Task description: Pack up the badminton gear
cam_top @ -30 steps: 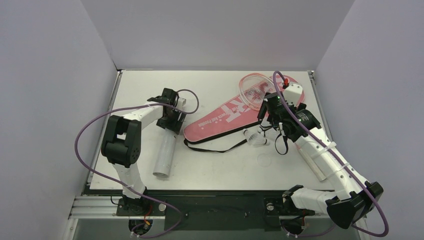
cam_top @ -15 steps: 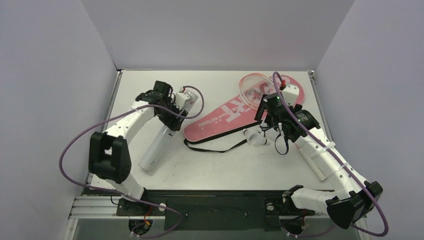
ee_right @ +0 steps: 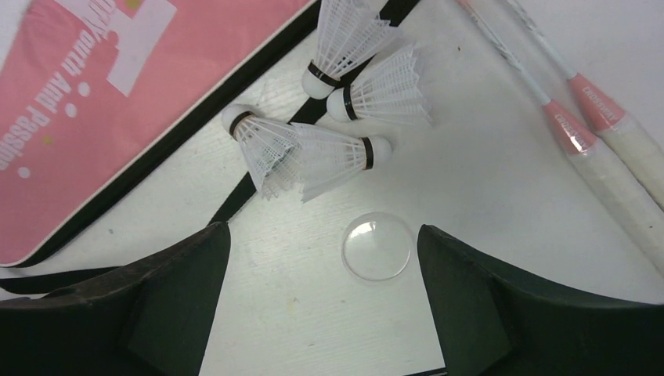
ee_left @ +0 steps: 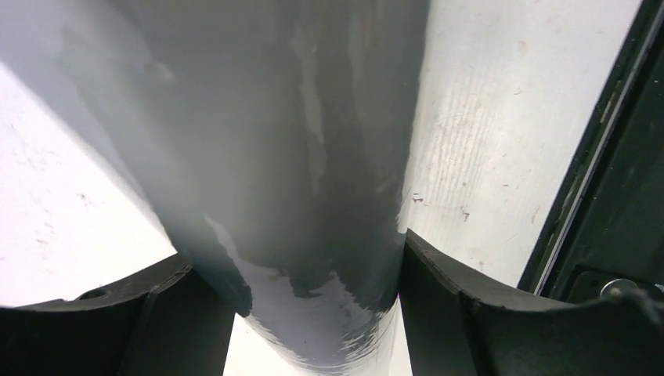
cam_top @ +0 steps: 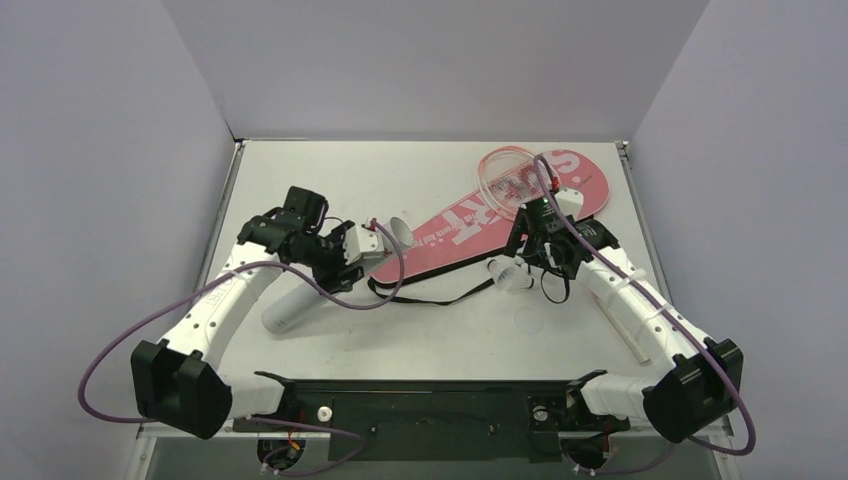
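Toward the bench's near left corner, our left gripper (ee_left: pixel 313 313) clamps the long white plastic tube (cam_top: pixel 287 310), which lies slanted. Right of centre lies a small clear round lid (ee_right: pixel 378 247). Just beyond it are four white feathered shuttlecocks (ee_right: pixel 333 149), under our right gripper (ee_right: pixel 321 239), whose jaws are wide and empty. The pink racket-shaped "SPORT" cover (cam_top: pixel 470 215) reaches toward the far right corner, with two thin pink-and-white rackets (ee_right: pixel 595 133) alongside.
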`<state>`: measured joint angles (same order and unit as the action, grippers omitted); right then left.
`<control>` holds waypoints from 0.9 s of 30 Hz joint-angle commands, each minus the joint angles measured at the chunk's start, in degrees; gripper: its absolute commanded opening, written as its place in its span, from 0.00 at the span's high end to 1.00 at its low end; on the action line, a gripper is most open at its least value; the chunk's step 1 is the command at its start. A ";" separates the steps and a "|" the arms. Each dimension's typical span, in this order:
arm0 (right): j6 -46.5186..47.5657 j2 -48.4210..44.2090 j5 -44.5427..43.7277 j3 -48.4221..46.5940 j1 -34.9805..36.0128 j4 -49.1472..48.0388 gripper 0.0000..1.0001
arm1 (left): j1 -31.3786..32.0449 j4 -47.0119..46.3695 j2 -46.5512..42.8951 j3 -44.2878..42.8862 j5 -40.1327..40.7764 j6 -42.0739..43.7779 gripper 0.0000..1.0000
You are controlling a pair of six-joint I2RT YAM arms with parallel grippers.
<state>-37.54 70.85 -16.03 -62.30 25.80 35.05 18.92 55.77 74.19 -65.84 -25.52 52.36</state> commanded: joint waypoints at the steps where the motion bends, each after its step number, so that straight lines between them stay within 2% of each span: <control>1: -2.10 3.23 1.25 2.67 0.49 -0.49 0.18 | 2.31 0.24 -5.38 1.22 -5.83 4.09 0.63; 5: -3.57 4.80 1.42 4.04 2.40 -2.80 0.20 | 6.57 -0.75 -8.16 4.50 -2.66 2.76 0.69; 11: -6.74 8.06 4.46 4.82 3.81 -8.58 0.23 | 11.64 -6.24 -12.57 8.50 1.78 -0.75 0.71; 19: -12.98 12.99 10.11 8.22 3.99 -17.20 0.34 | 13.73 -9.82 -13.33 11.09 4.80 -2.85 0.74; 27: -16.15 16.22 9.69 9.59 4.39 -21.82 0.41 | 14.71 -14.80 -14.74 14.21 5.69 -7.55 0.75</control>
<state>-51.03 85.91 -5.89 -52.86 29.71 15.94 33.17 46.50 61.56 -52.56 -19.64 48.16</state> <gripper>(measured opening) 0.607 0.737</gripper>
